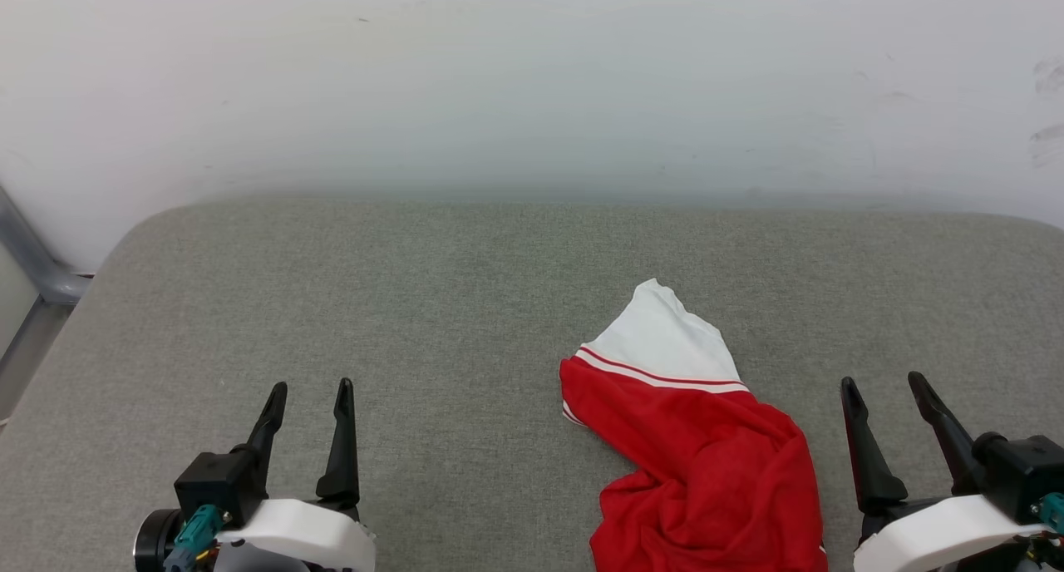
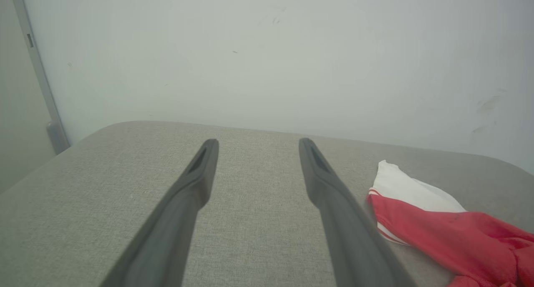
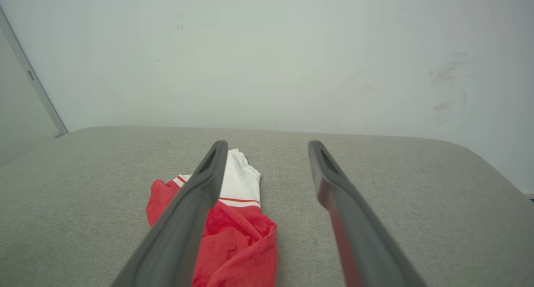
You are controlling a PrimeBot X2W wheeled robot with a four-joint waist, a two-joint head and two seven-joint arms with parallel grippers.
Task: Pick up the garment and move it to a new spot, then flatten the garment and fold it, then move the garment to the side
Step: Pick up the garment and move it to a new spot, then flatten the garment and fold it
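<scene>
The left end effector point(image 1: 312, 385) sits closest, at seven o'clock in the head view. Its two dark fingers are spread wide with nothing between them, tips pointing toward twelve. In the left wrist view the left end effector point(image 2: 257, 142) shows the same wide gap, with bare grey fabric under it. The right end effector point(image 1: 881, 380) sits at four o'clock in the head view, also spread wide and gripping nothing. From the right wrist view the right end effector point(image 3: 268, 143) has its left finger crossing in front of the cloth, though apart from it.

The garment point(image 1: 706, 456) lies crumpled on the bench point(image 1: 416, 306) at five o'clock in the head view. It is just beside the right end effector, toward nine o'clock from it, and well apart from the left one. Its red body bunches in folds and runs off the bottom edge. A white sleeve point(image 1: 665, 335) points toward twelve, with a red-and-white striped trim point(image 1: 657, 377) where white meets red. The garment point(image 2: 450, 232) appears at four o'clock in the left wrist view and at six o'clock point(image 3: 246, 232) in the right wrist view.

The bench has a grey woven cover and rounded far corners. Beyond it stands a pale wall point(image 1: 532, 81) with faint scuffs at two o'clock. A grey metal bar point(image 1: 33, 264) slants at nine o'clock.
</scene>
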